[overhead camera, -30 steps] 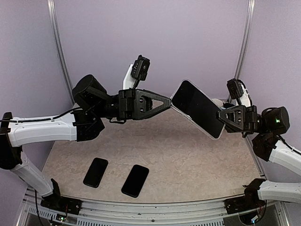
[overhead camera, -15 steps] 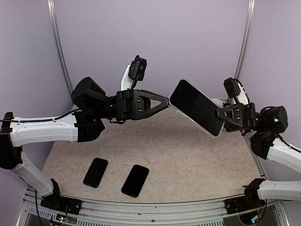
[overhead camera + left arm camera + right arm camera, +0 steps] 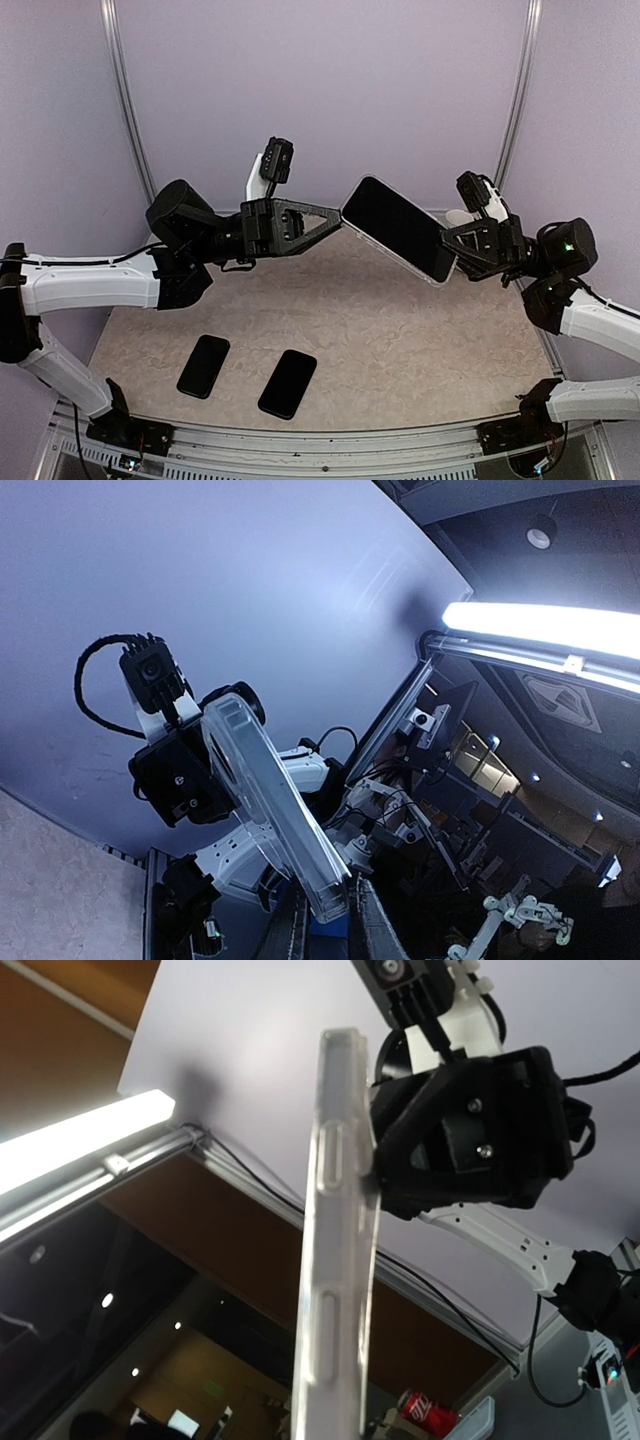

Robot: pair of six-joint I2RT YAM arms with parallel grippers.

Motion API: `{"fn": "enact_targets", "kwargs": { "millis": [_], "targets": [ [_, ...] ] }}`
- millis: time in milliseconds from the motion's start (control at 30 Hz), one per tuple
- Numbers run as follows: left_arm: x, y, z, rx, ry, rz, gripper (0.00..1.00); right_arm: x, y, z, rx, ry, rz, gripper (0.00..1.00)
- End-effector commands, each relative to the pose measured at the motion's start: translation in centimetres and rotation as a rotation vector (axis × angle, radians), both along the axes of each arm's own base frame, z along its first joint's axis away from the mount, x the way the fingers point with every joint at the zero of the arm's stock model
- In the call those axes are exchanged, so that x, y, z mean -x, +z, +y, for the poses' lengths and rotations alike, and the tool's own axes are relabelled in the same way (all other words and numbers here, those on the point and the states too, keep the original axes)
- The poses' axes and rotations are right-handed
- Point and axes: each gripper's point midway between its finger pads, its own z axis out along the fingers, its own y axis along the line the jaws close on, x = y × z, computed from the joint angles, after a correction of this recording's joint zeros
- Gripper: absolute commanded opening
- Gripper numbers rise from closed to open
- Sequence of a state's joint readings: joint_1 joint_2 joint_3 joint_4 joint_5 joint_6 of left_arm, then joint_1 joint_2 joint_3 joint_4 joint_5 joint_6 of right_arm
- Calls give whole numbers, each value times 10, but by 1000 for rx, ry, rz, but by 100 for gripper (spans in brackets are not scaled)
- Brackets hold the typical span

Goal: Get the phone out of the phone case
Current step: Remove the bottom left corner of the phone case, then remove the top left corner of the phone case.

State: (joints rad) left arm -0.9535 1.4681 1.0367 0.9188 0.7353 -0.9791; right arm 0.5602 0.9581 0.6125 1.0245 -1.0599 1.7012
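1. Top view: the phone [image 3: 395,228], dark screen up inside its clear phone case [image 3: 434,280], hangs in mid-air between the two arms, well above the beige surface [image 3: 420,350]. It slopes down from its upper left end to its lower right end.
2. Top view: the left hand [image 3: 335,213] is pinched on the case's upper left end, and the right hand [image 3: 447,247] is clamped on the lower right end. Both long edges of the case are free, with open air above and below.
3. Top view: a dark handset [image 3: 204,366] and a second dark handset [image 3: 288,383] lie flat side by side near the surface's front edge, on the left and well apart from the raised phone.
4. Left wrist view: the case's clear rim runs away from the camera. Its near end is nipped tight between the left fingers [image 3: 297,932], and the right hand's black body grips the far end.
5. Right wrist view: the case stands edge-on, its side-button bumps showing. The left hand [image 3: 372,1175] is closed on its far end, and the right hand's own fingers are out of shot.
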Motion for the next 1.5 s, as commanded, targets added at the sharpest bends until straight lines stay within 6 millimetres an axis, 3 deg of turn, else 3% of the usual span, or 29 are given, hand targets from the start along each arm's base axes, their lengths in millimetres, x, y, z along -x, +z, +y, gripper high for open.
{"fn": "enact_targets", "kwargs": {
  "millis": [0, 400, 600, 933, 1200, 1333, 1467],
  "targets": [
    [-47, -47, -4, -101, 139, 139, 0, 40, 43, -9, -101, 93, -164, 0],
    [-60, -67, 6, -107, 135, 169, 4, 38, 54, -9, -142, 76, -175, 0],
    [-65, -82, 6, -116, 122, 195, 11, 40, 61, -10, -153, 78, -186, 0],
    [-78, -100, 23, -108, 145, 241, 20, 38, 60, -10, -148, 61, -177, 0],
    [-80, -102, 23, -176, 196, 217, 31, 12, 34, 6, -3, -66, -180, 0],
    [-82, -106, 33, -257, 284, 168, 40, -4, 14, 12, 94, -149, -204, 0],
    [-70, -102, 54, -313, 330, 117, 51, -12, -6, 16, 157, -184, -253, 0]
  ]
}}
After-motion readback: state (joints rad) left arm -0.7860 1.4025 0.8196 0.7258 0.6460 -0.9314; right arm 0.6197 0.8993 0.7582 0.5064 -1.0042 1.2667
